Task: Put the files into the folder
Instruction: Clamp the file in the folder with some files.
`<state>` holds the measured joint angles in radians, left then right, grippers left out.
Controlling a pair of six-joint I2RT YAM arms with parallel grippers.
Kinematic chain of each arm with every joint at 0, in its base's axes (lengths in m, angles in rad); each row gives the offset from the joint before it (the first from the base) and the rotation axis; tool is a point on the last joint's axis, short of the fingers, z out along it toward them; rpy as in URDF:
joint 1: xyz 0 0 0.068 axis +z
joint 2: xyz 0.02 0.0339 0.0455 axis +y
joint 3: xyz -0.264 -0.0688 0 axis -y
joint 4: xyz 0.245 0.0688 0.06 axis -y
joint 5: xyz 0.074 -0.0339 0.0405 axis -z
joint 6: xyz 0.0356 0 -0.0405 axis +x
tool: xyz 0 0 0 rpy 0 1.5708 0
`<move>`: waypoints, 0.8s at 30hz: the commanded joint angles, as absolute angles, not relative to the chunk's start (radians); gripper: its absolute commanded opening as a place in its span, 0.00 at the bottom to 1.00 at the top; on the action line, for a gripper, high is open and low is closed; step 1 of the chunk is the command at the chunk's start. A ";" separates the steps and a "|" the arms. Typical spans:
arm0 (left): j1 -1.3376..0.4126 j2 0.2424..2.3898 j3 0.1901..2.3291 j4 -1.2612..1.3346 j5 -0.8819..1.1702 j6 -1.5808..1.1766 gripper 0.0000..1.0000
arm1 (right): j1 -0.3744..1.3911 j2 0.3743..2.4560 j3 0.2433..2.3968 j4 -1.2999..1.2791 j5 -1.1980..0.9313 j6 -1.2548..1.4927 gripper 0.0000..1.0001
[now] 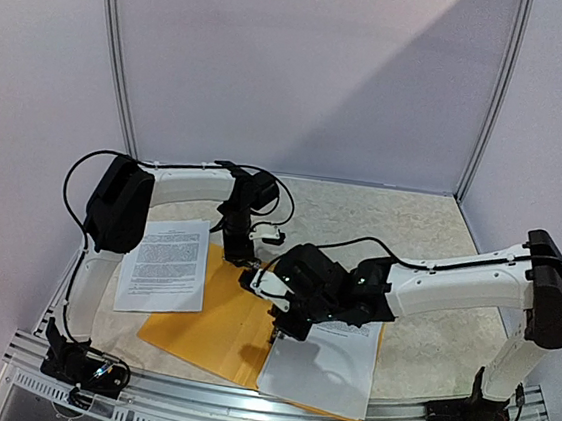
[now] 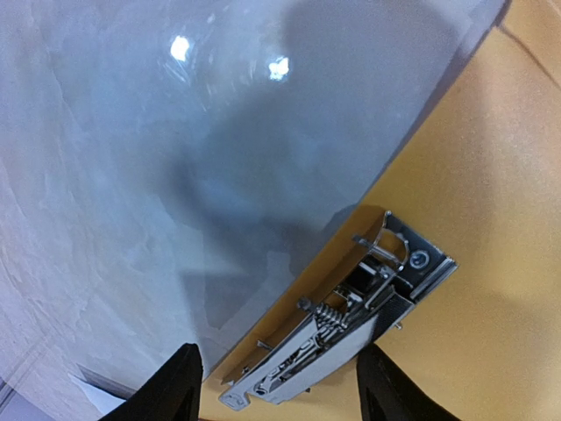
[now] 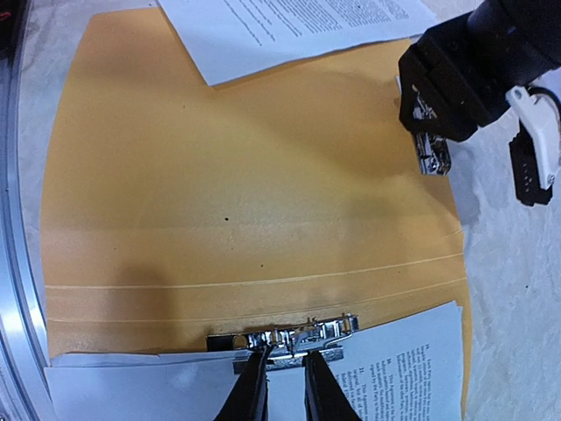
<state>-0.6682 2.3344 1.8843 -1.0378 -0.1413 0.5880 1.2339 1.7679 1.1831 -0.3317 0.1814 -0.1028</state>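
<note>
The folder [image 1: 210, 332] lies open and flat on the tabletop [image 1: 429, 236], its near edge close to the front rail [image 1: 240, 407]. The right sheet [image 1: 319, 373] rests on its right half, and the left sheet [image 1: 165, 264] overlaps its left edge. The right fingers [image 3: 252, 390], a narrow slit apart, hover above the near clip [image 3: 289, 337]. The left fingers [image 2: 171, 390], wide apart, straddle the far clip [image 2: 351, 320]. Both arms crowd over the folder's middle.

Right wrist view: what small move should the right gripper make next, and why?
Probably lift the right gripper higher above the metal clip. Its fingertips stand narrowly apart above that clip, which sits at the edge of a sheet lying on the folder. A second sheet lies loose at the folder's left edge, not yet filed.
</note>
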 commanded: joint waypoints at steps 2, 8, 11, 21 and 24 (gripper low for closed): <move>-0.647 2.456 1.832 -1.043 -0.140 0.588 0.63 | 1.200 1.726 1.192 -0.337 0.168 -0.096 0.21; -0.647 2.461 1.831 -1.043 -0.143 0.590 0.63 | 1.140 1.764 1.208 -0.335 0.052 -0.076 0.35; -0.647 2.462 1.833 -1.042 -0.143 0.589 0.63 | 1.105 1.782 1.217 -0.320 0.027 -0.032 0.25; -0.647 2.461 1.830 -1.044 -0.142 0.591 0.63 | 1.095 1.821 1.204 -0.264 -0.103 0.054 0.24; -0.647 2.461 1.830 -1.043 -0.142 0.591 0.63 | 1.096 1.816 1.183 -0.229 -0.125 0.055 0.25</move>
<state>-0.6670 2.3360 1.8854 -1.0382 -0.1390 0.5880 1.0836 1.8027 1.2011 -0.2836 -0.0582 0.0483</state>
